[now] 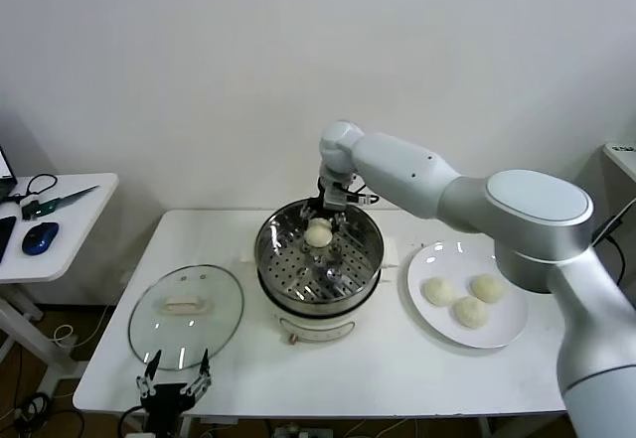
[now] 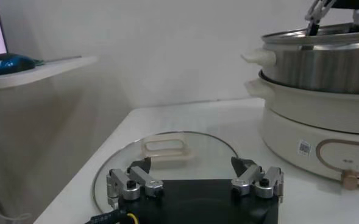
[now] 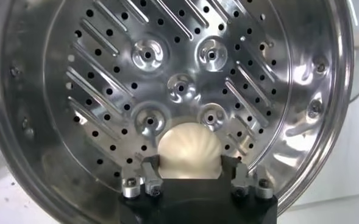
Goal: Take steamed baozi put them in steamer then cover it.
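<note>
One steamed baozi (image 1: 317, 234) is being set onto the perforated tray of the steamer (image 1: 274, 265), at the centre of the head view, toward the far side of the pot; in the right wrist view the same bun (image 3: 188, 152) is sitting on the tray between the jaws of the right gripper (image 1: 329, 219), which are standing spread on either side of it, so the bun is judged as just being let go, though contact at the fingertips cannot be ruled out. The three other buns (image 1: 464, 300) are lying together on the white plate (image 1: 507, 332), right of centre in the head view, just beside the steamer, and are waiting to be moved. The cover (image 1: 186, 312) is lying flat on the table (image 1: 397, 373), left of centre, handle up, beside the steamer and not touching it. The left gripper (image 1: 175, 382) is being held low at the bottom left of the head view, at the near rim of the cover, jaws spread wide and empty; in the left wrist view its fingers (image 2: 132, 181) are hanging over the glass, with the handle (image 2: 165, 146) beyond them. Progress is judged as early: one bun of four placed, three transfers left, then the covering.
</note>
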You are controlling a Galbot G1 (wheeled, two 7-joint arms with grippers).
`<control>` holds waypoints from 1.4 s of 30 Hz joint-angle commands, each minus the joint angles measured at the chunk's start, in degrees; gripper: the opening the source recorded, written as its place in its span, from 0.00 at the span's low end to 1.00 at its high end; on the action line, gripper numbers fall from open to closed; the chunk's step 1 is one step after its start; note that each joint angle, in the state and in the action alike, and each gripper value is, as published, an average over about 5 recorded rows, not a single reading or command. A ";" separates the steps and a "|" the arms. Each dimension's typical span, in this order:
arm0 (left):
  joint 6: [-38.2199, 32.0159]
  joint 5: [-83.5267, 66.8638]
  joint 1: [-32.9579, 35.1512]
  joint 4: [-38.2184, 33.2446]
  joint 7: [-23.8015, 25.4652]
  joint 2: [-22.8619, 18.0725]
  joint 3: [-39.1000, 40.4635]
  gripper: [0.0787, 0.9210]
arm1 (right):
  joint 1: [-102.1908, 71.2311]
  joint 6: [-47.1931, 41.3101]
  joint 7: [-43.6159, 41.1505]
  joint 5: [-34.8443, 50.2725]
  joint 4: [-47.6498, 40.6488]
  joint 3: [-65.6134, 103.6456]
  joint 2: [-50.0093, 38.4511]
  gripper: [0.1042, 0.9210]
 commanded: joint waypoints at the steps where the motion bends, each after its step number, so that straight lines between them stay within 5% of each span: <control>1: -0.01 0.00 0.03 -0.11 0.01 -0.01 0.02 0.88 | 6.65 -1.19 -1.13 13.24 5.37 -4.65 -3.40 0.86; 9: 0.06 0.46 0.26 -0.68 0.06 -0.29 0.16 0.88 | 28.72 -21.78 -6.82 48.69 25.73 -26.04 -22.27 0.88; 12: 0.08 0.71 0.28 -0.78 0.10 -0.29 0.30 0.88 | 35.30 -33.80 -7.27 54.58 31.71 -33.19 -30.43 0.88; 18: 0.04 0.81 -0.01 -0.60 0.13 -0.06 0.35 0.88 | 34.86 -49.85 -2.67 52.88 37.20 -36.69 -43.24 0.88; 25: -0.05 0.36 -0.28 -0.51 0.09 0.05 -0.04 0.88 | 24.00 -58.19 0.96 49.52 40.81 -33.34 -50.09 0.88; 42: -0.29 0.21 -0.33 0.19 0.03 -0.65 -0.82 0.88 | -8.68 -61.47 5.08 36.34 26.61 -7.02 -43.70 0.88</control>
